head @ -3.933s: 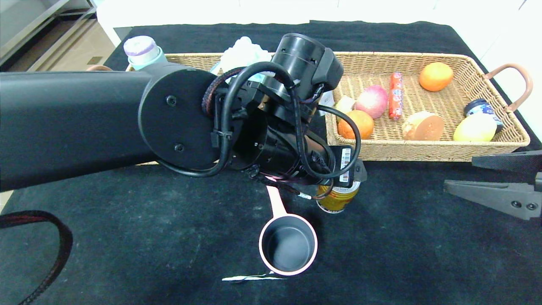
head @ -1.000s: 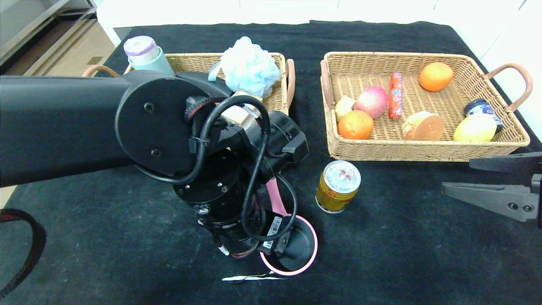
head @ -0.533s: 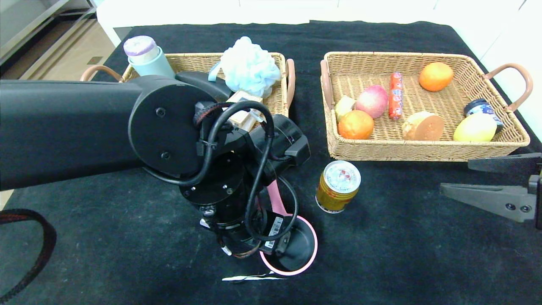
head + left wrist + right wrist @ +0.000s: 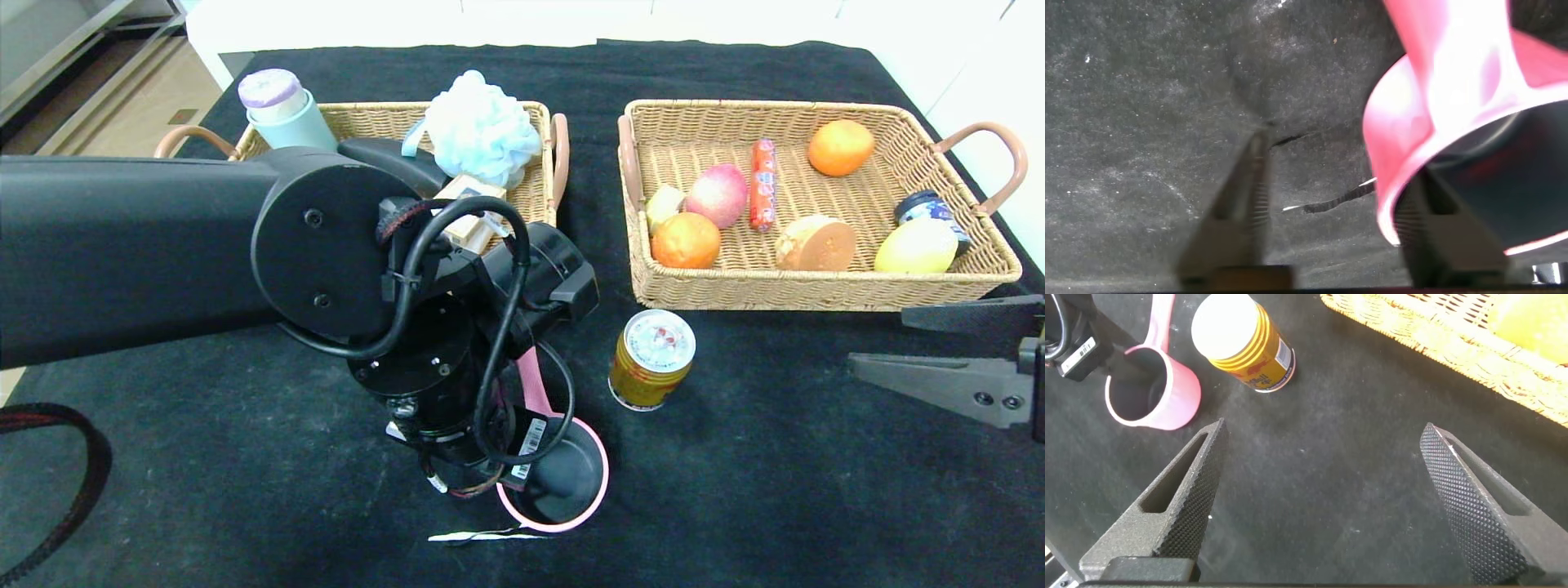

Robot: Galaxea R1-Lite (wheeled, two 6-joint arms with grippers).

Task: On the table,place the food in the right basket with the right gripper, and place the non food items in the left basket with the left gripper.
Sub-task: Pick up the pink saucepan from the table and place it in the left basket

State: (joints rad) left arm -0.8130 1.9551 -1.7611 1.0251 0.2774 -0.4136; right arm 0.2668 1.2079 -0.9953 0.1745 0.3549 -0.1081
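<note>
Head view: the left gripper [image 4: 543, 482] is down at the pink saucepan [image 4: 563, 482] near the front edge of the desk [image 4: 775, 490]. The gold can [image 4: 651, 359] stands mid-desk, just before the right basket [image 4: 816, 290], which already holds sausage [image 4: 763, 194], lemon [image 4: 916, 247] and tuber [image 4: 816, 243]. The left basket [image 4: 535, 192] holds other goods.

Left wrist view: the fingers [image 4: 1237, 212] stand apart, straddling the saucepan's rim; not yet clamped.

Right wrist view: the right gripper [image 4: 1327, 502] hangs spread wide by the right edge, idle.

Judgement: saucepan and can remain unsorted.
</note>
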